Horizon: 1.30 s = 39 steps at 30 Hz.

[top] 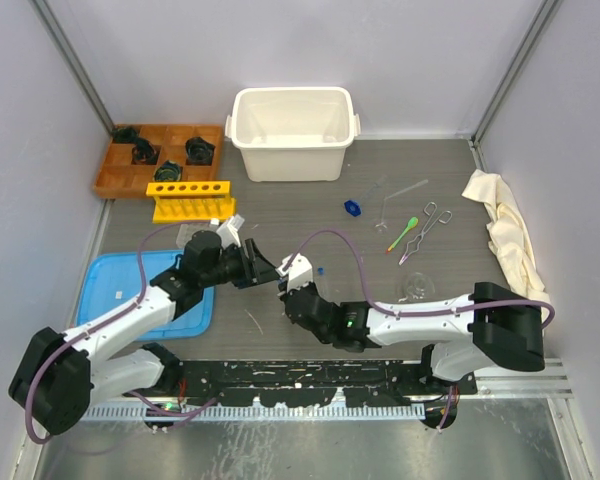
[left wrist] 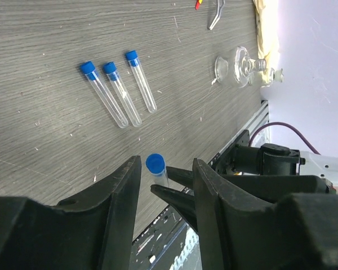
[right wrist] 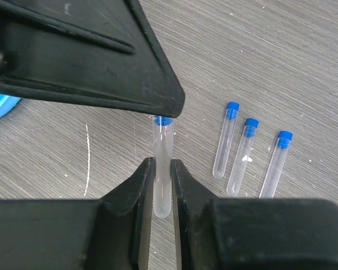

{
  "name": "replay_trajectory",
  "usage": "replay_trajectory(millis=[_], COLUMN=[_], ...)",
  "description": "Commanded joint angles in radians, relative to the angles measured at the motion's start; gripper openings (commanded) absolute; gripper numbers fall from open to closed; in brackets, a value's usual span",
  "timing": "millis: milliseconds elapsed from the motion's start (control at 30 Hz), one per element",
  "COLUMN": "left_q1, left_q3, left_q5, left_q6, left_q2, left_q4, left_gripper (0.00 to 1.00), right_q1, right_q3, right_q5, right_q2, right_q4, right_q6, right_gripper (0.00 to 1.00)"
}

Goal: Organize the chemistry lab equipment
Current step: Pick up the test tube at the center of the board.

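Note:
My right gripper (right wrist: 161, 163) is shut on a clear glass tube (right wrist: 162, 185) with a blue cap (left wrist: 155, 163), holding it above the table. My left gripper (left wrist: 167, 163) is open, one finger on each side of the capped end, with a gap to the cap on the near side. Both grippers meet at the table's middle, left (top: 263, 268) and right (top: 288, 278). Three more capped tubes (left wrist: 121, 93) lie side by side on the table. The yellow tube rack (top: 190, 200) stands at the back left. A glass flask (top: 415, 287), forceps (top: 427, 228), a green spoon (top: 405, 230) and a clear measuring cylinder with a blue base (top: 353, 208) lie to the right.
A white bin (top: 293, 130) stands at the back centre and an orange tray (top: 115, 175) of black parts at the back left. A blue tray (top: 120, 290) lies under my left arm. The cream cloth (top: 505, 230) lies at the right edge. Walls close in on three sides.

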Motion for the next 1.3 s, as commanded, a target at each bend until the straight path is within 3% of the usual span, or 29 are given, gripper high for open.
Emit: replay_trajectory(millis=[0, 333, 867, 1033, 1267], left_q1=[-0.004, -0.004, -0.004, -0.004, -0.003], left_q3=[0.002, -0.005, -0.012, 0.007, 0.072], left_q5=[0.019, 0.025, 0.017, -0.098, -0.387], left_q6=[-0.005, -0.005, 0.010, 0.088, 0.270], left_q2=[0.014, 0.040, 0.054, 0.041, -0.004], left_q4=[0.071, 0.094, 0.098, 0.005, -0.145], left_gripper=[0.43, 0.38, 0.05, 0.00, 0.00], right_q1=[0.017, 0.028, 0.030, 0.035, 0.042], right_q3=[0.042, 0.052, 0.060, 0.048, -0.035], right_q5=[0.044, 0.056, 0.059, 0.046, 0.029], right_q2=[-0.007, -0.002, 0.006, -0.017, -0.129], right_q4=[0.064, 0.069, 0.052, 0.036, 0.057], right_q6=[-0.015, -0.018, -0.019, -0.009, 0.016], right_gripper=[0.13, 0.13, 0.16, 0.33, 0.35])
